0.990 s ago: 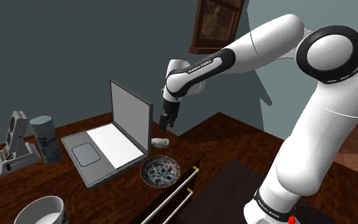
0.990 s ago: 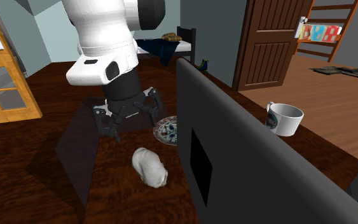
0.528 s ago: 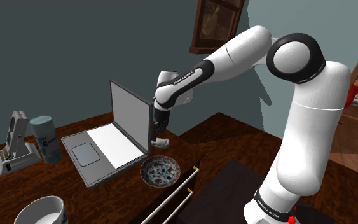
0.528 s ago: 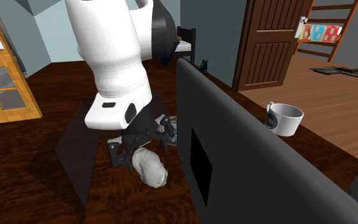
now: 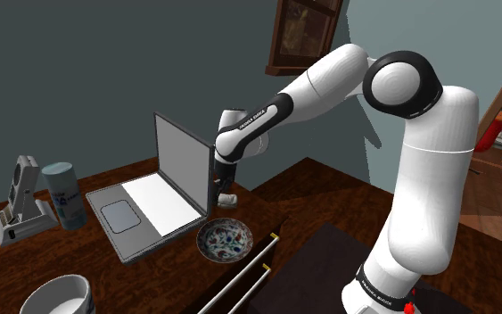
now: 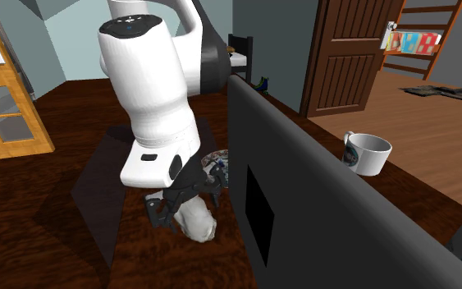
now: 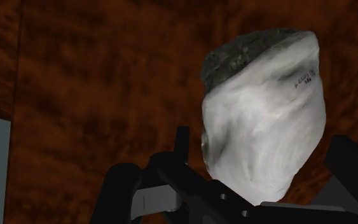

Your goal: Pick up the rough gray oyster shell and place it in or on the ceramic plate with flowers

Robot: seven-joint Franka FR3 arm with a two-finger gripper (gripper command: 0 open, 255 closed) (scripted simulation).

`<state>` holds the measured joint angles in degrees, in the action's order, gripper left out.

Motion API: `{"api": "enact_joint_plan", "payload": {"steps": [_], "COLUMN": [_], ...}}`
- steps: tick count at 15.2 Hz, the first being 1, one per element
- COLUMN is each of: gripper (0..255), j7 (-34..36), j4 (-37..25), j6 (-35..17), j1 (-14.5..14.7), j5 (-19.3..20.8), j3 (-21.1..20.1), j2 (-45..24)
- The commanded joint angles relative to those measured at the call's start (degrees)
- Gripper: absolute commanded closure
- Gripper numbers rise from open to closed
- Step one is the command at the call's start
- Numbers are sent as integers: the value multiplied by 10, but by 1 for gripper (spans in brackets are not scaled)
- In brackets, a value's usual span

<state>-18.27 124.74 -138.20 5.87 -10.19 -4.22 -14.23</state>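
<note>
The oyster shell [image 7: 263, 121] is seen lying on the wooden table [image 5: 329, 192], just beside the open laptop [image 5: 164, 178] and near the flowered plate [image 5: 225, 241]. The gripper [image 6: 184, 204] is set over it, fingers apart on either side, nothing clamped. If the uneven shell is pinched off-centre, it could be squeezed out sideways. Compared with half a second earlier, the hand is found lower and closer around the shell

Item: our arm [image 5: 329, 76] and hand [image 7: 266, 149].
We record the white arm stretched forward, elbow high, wrist turned down; black hand points downward, its fingers [image 7: 352, 162] standing apart.
</note>
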Motion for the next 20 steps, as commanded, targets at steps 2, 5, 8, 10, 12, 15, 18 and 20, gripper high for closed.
{"api": "enact_joint_plan", "payload": {"steps": [2,5,8,10,12,15,18,20], "gripper": [0,0,255,255,255,255,255,255], "j7": [0,0,0,0,0,0,4,6], "j4": [0,0,0,0,0,0,-4,-7], "j6": [-1,-1,-1,-1,-1,-1,20,33], "j1": [0,0,0,0,0,0,0,0], "j5": [0,0,0,0,0,0,2,3], "j3": [0,0,0,0,0,0,0,1], "j2": [-1,0,0,0,0,-1,16,27]}}
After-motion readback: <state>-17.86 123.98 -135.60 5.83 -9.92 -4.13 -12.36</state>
